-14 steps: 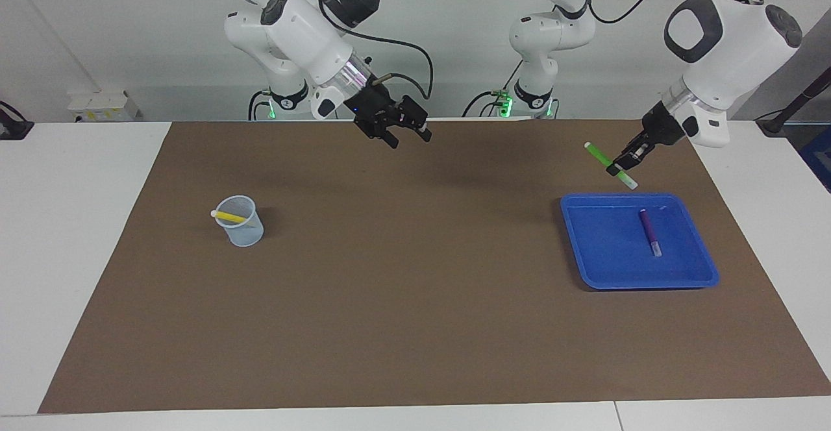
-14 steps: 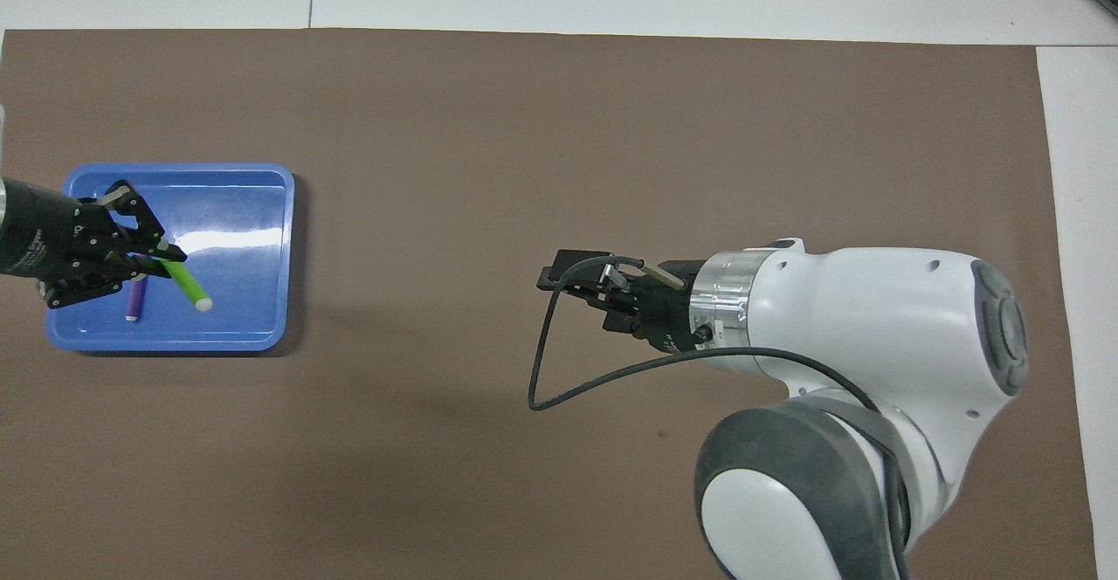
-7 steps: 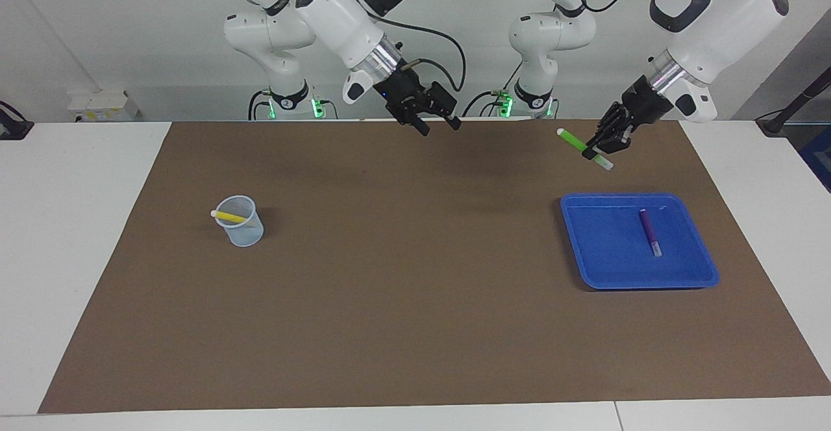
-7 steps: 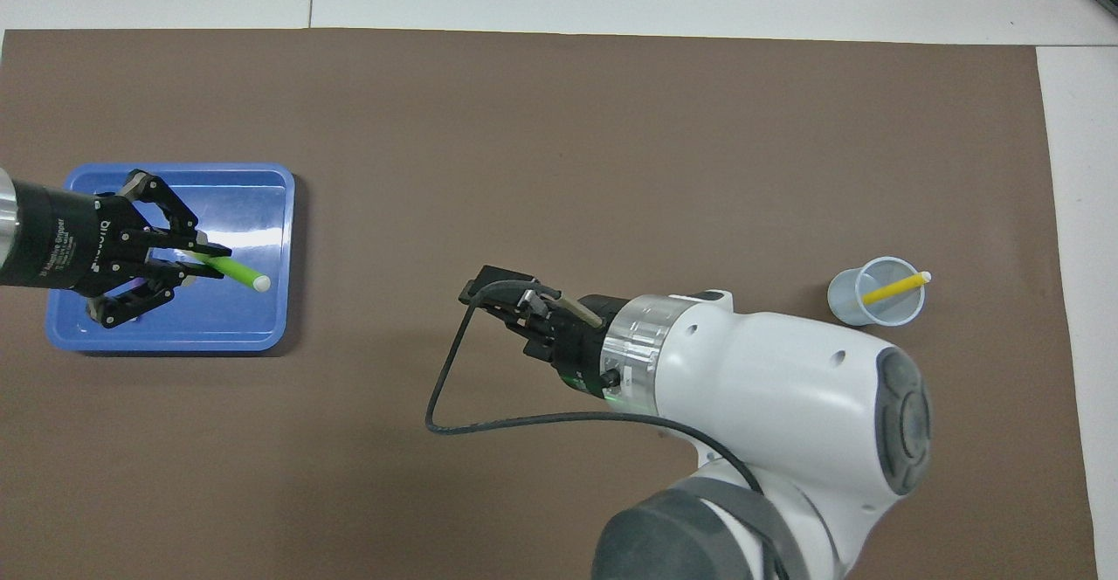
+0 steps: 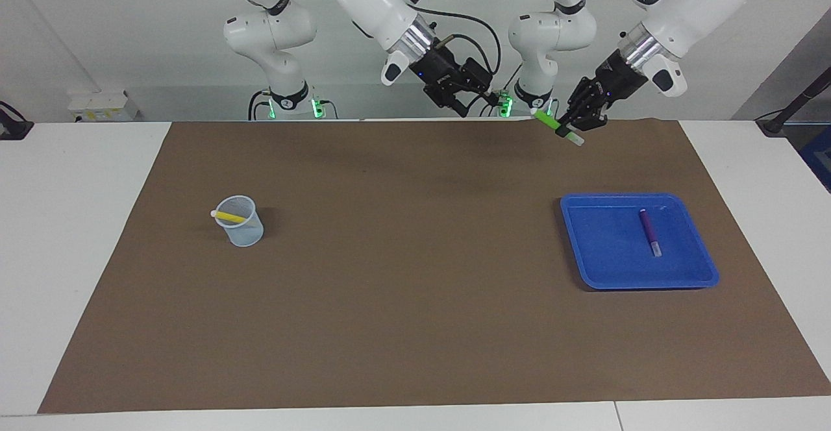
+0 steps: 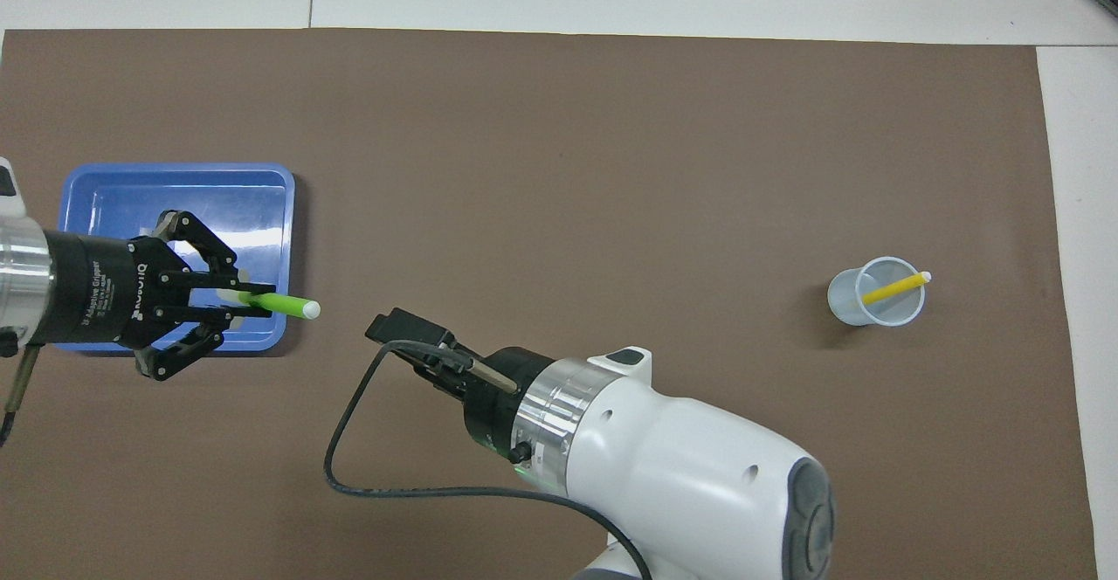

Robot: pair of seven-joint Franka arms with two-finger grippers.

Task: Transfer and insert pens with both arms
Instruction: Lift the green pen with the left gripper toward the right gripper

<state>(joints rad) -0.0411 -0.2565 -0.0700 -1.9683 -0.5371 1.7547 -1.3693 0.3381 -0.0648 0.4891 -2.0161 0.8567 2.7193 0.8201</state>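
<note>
My left gripper (image 5: 580,119) is shut on the green pen (image 5: 549,121) and holds it up in the air, tilted, its pale end pointing toward the right gripper. In the overhead view the left gripper (image 6: 249,298) and the green pen (image 6: 286,306) cover the blue tray's near corner. My right gripper (image 5: 470,95) is open and empty, raised over the mat's middle close to the robots; it also shows in the overhead view (image 6: 403,335). The purple pen (image 5: 648,231) lies in the blue tray (image 5: 639,283). The yellow pen (image 5: 228,216) leans in a clear cup (image 5: 245,231).
The cup (image 6: 860,305) with the yellow pen (image 6: 893,287) stands toward the right arm's end of the brown mat (image 5: 415,301). The tray (image 6: 175,182) lies toward the left arm's end. Two smaller white arms (image 5: 276,28) (image 5: 548,28) stand at the robots' edge.
Both grippers have risen and moved toward each other. The left gripper has carried the green pen from over the tray toward the middle of the table.
</note>
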